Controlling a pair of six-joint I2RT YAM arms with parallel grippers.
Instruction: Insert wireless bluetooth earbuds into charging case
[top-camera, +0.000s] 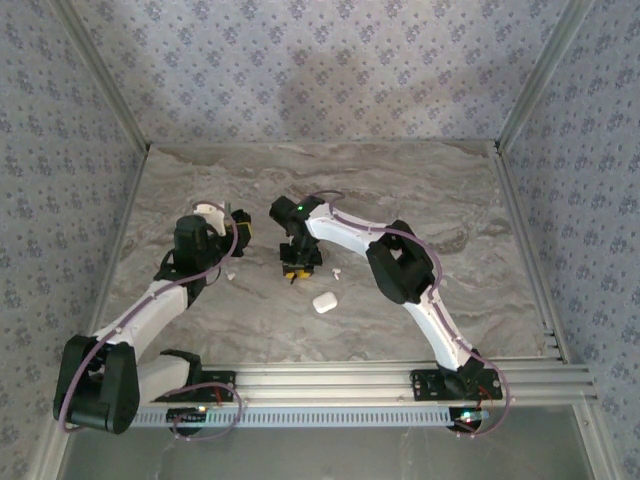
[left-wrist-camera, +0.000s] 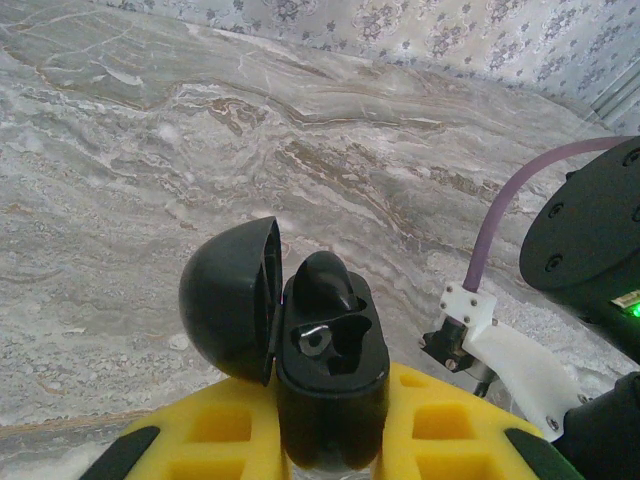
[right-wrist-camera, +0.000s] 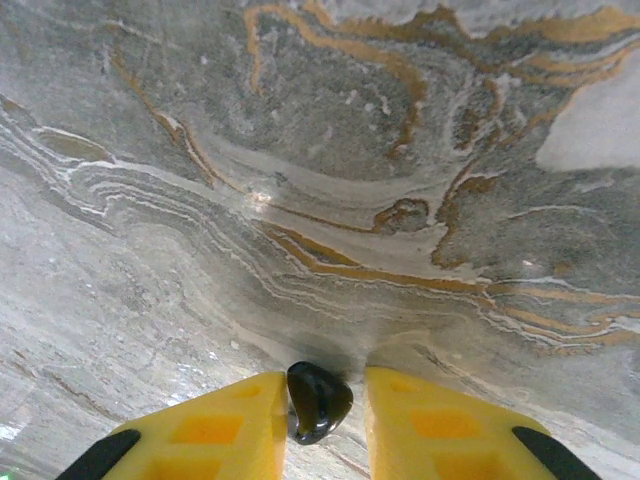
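Left wrist view: left gripper (left-wrist-camera: 333, 405) clamped on the black charging case (left-wrist-camera: 330, 355), which stands upright between the yellow fingers (left-wrist-camera: 220, 425) at lower centre.
Case lid (left-wrist-camera: 225, 300): swung open toward frame left.
Case interior: one black earbud (left-wrist-camera: 326, 283) seated in the upper cavity; lower cavity unfilled.
Right wrist view: right gripper (right-wrist-camera: 325, 400) at the bottom edge, over the marble table (right-wrist-camera: 300, 150).
Right jaws: narrowly apart, not clamped.
Loose black earbud (right-wrist-camera: 318, 400): between the yellow fingers, against the finger at frame left, with a slim gap to the other.
Top external view: both grippers near frame centre, left gripper (top-camera: 240, 228) just left of right gripper (top-camera: 297, 265).
White case (top-camera: 323, 302): lying on the table below the right gripper, apart from it.
Small white pieces: one (top-camera: 335, 271) just right of the right gripper, one (top-camera: 230, 275) beside the left arm; too small to identify.
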